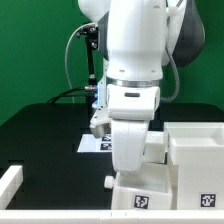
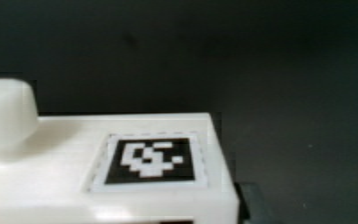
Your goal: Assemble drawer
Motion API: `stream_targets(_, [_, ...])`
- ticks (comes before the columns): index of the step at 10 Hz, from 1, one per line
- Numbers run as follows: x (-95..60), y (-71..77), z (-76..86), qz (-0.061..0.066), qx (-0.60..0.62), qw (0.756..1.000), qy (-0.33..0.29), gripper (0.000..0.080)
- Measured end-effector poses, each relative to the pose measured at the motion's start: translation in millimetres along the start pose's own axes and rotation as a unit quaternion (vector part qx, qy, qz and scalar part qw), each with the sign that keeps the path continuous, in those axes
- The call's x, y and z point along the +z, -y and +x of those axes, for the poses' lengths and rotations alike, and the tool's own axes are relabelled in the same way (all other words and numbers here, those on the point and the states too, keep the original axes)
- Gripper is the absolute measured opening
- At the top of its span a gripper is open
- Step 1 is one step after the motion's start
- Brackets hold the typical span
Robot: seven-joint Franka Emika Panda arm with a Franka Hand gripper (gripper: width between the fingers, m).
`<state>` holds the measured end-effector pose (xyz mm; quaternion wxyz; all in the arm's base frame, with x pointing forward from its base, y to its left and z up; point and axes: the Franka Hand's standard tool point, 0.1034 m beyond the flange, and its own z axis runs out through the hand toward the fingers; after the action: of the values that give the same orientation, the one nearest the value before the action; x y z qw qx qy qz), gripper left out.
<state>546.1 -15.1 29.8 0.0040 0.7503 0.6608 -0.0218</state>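
A small white tray box (image 1: pixel 140 197) with a black-and-white tag on its front stands at the table's front centre, with a small knob (image 1: pixel 110 181) on its exterior-view left side. The large hollow white casing (image 1: pixel 196 160) stands right beside it on the exterior view's right. My gripper (image 1: pixel 136 172) is down on top of the tray box, and the hand hides its fingers. The wrist view's lower left is filled by the tray box's tagged face (image 2: pixel 153 160) and the rounded knob (image 2: pixel 7 115). A dark shape (image 2: pixel 249 205) lies at the box's edge. I cannot tell how the jaws stand.
The marker board (image 1: pixel 97 143) lies on the black table behind the arm. A long thin white bar (image 1: pixel 10 185) lies at the front on the exterior view's left. A green wall stands behind.
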Motion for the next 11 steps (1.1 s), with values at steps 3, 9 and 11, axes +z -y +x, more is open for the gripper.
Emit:
stream_targets(3, [1.1, -0.1, -7.4, 0.001, 0.014, 1.000, 0.002, 0.0038])
stream_targets(9, [-3.9, -3.3, -4.9, -0.007, -0.009, 1.000, 0.000, 0.0038])
stream_targets(11, [-7.4, -3.9, 2.0, -0.007, -0.004, 1.000, -0.001, 0.0038])
